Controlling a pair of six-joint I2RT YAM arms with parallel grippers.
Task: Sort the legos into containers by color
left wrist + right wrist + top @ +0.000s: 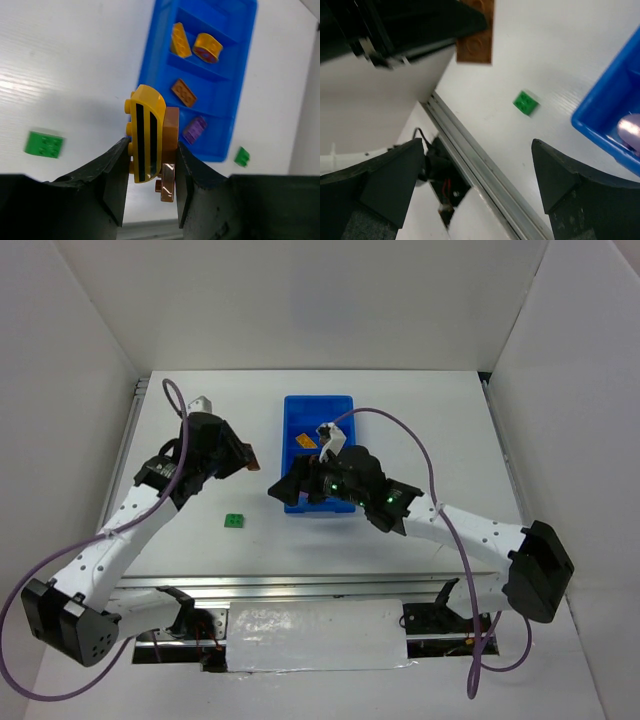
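Observation:
My left gripper [150,175] is shut on a yellow black-striped lego [145,135] stuck to a brown lego [170,145], held above the table left of the blue tray [155,70]. In the top view this gripper [248,458] is beside the tray [292,415]. The tray's compartments hold two orange-yellow legos [181,40], a brown one [183,93] and a purple one [194,129]. A green lego [234,521] lies on the table; another green one [242,156] lies by the tray's near corner. My right gripper [287,490] is open and empty [480,185] over that corner.
The table's near edge is a metal rail [480,170] with cables below it. White walls close in the left, right and back. The right arm [450,525] reaches diagonally across the near right of the table.

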